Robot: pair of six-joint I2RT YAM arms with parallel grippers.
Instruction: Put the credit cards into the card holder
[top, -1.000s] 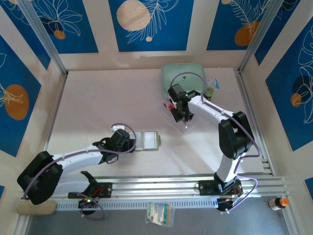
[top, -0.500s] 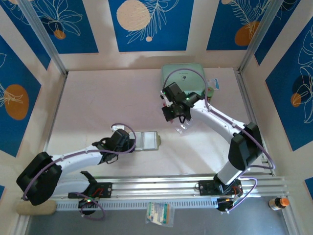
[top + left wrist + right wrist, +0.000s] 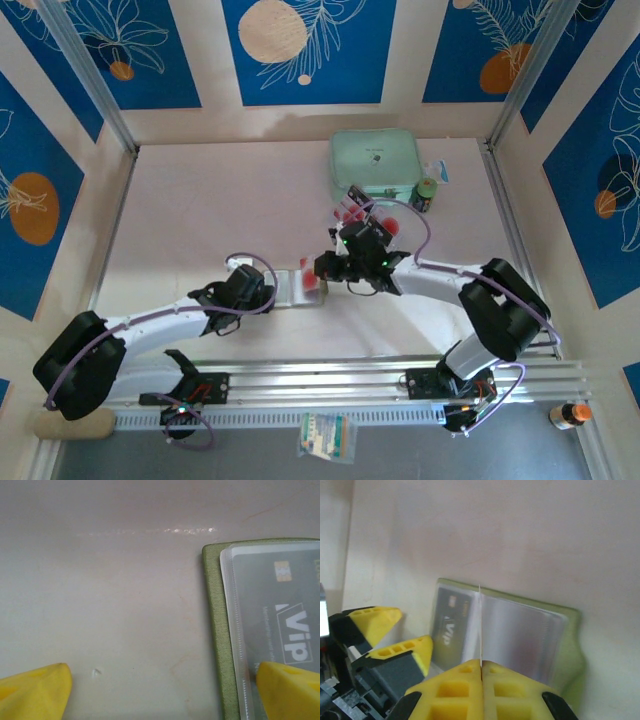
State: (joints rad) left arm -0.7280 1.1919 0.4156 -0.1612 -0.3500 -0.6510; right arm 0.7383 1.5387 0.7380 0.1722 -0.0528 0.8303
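The card holder lies open on the table, olive-green with clear sleeves. A grey "VIP" credit card sits in its left sleeve. My right gripper is shut on a thin credit card, seen edge-on and standing upright over the holder's middle fold. In the top view that gripper hovers at the holder's right end, the red-marked card in its fingertips. My left gripper is open wide at the holder's left edge, with its right fingertip on the sleeve. More credit cards lie further back.
A clear plastic tray with red-marked cards sits behind the right gripper. A mint-green case and a small green bottle stand at the back right. The aluminium rail runs along the near edge. A packet and a bottle lie off the table.
The right arm has swung from the clear tray down and left to the card holder, carrying a card. The left arm has stayed put at the holder.
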